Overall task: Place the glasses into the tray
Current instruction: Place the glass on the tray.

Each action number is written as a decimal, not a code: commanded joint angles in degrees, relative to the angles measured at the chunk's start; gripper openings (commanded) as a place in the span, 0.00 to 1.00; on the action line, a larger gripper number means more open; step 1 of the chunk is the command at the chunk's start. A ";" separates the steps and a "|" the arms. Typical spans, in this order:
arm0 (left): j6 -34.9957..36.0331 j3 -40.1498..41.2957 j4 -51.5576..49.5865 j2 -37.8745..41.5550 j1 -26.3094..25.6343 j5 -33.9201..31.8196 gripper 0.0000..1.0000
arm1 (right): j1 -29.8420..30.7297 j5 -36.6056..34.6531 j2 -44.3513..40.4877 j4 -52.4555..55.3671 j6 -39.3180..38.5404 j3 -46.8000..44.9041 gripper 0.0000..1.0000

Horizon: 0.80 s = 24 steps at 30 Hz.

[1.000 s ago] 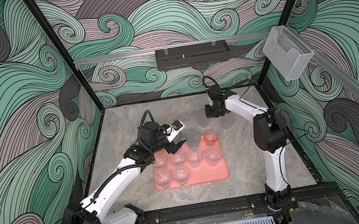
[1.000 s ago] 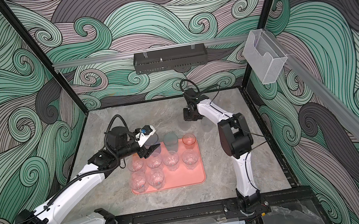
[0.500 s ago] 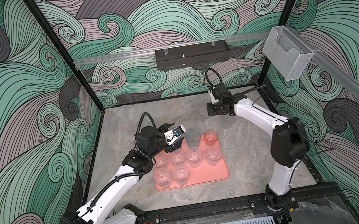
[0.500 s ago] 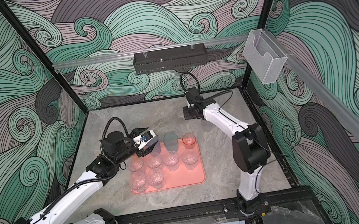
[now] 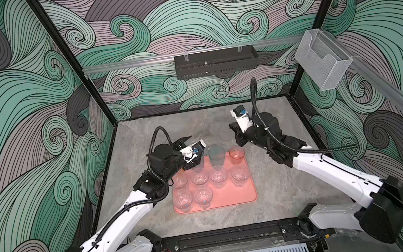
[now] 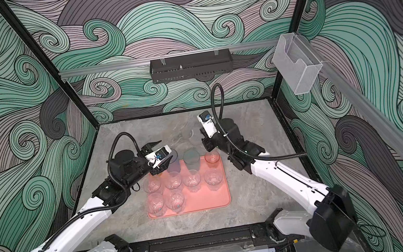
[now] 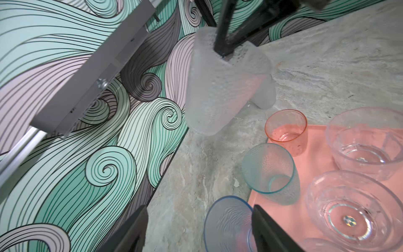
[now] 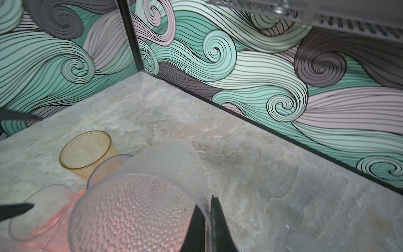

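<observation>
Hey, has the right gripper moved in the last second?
Yes. The right gripper, shut on a tall frosted clear tumbler, has risen well above the table.

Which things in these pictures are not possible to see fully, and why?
- Blue-violet glass: left wrist view, cut off by bottom edge.
- Amber glass: right wrist view, base hidden behind blue-violet rim.
- Held clear glass: both top views, too faint against the table.
</observation>
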<state>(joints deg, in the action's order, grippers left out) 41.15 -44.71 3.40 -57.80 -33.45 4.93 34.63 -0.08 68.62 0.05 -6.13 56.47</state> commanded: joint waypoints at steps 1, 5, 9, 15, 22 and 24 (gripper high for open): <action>-3.03 -1.38 -0.98 3.28 -0.38 -4.20 0.76 | 1.02 6.56 -4.53 -6.56 -3.23 -1.96 0.00; -6.22 -1.61 -2.38 6.23 -0.31 -7.41 0.76 | 1.89 12.38 -9.69 -7.18 -2.57 -5.51 0.00; -7.90 -1.59 -3.30 7.87 -0.30 -9.35 0.76 | 3.66 15.58 -14.51 -4.66 -3.79 -7.89 0.00; -10.53 -1.42 -3.91 9.96 -0.30 -10.80 0.76 | 4.20 21.34 -19.47 0.07 -1.56 -10.21 0.00; -12.94 -0.90 -5.81 11.61 -0.30 -12.92 0.76 | 4.34 24.26 -22.55 3.93 7.93 -12.21 0.00; -14.08 -0.58 -6.19 11.94 -0.30 -13.66 0.76 | 4.35 24.70 -23.07 4.89 11.60 -12.67 0.00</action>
<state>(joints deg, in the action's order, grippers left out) 29.78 -44.75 -1.39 -46.89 -33.45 -6.61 38.68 22.24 46.68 3.66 -1.15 44.23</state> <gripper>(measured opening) 0.756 0.062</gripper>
